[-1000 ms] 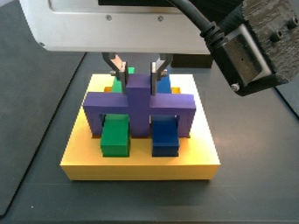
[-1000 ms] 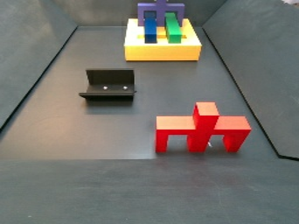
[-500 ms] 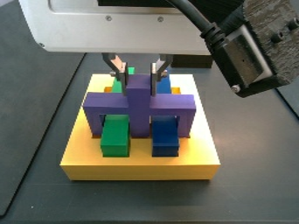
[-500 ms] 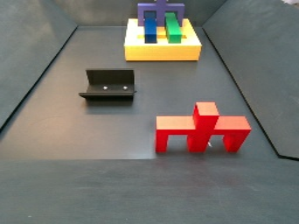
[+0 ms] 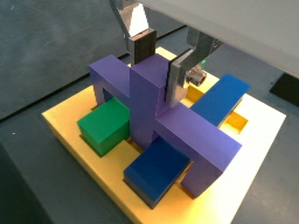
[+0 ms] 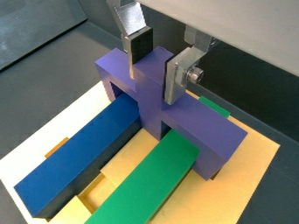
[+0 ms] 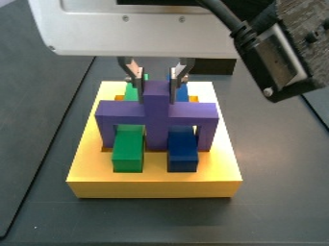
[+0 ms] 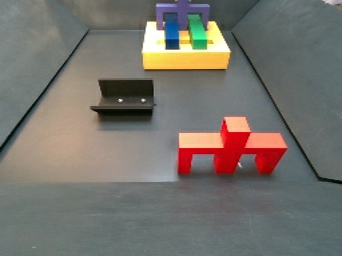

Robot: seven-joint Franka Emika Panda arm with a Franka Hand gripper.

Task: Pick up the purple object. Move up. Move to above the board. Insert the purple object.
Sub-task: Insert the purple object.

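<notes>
Main risk from here, I'd say: if the purple object isn't fully seated, letting go or dragging a finger on the way out could tip it or lift it off the board.

Wrist views: the gripper (image 5: 163,54) sits right over the purple object (image 5: 158,118), silver fingers on either side of its central raised ridge. The pads look close to the ridge, maybe touching, but I honestly can't tell if it's pinching or already slack. The piece is violet and blocky, a wide crossbar with legs going down into the yellow board (image 5: 70,133). It straddles the green bar (image 6: 149,184) and the blue bar (image 6: 82,163), both lying flat under the crossbar.

Side views: from up close the gripper (image 7: 154,75) hangs at the ridge top and the purple object (image 7: 154,117) looks level, legs down outside the bars, board (image 7: 154,181) under it. From farther off, the board (image 8: 186,57) sits near the far edge of the counter, the dark fixture (image 8: 126,98) mid-counter, and a red piece (image 8: 233,146) toward the near right, well apart from it all.
</notes>
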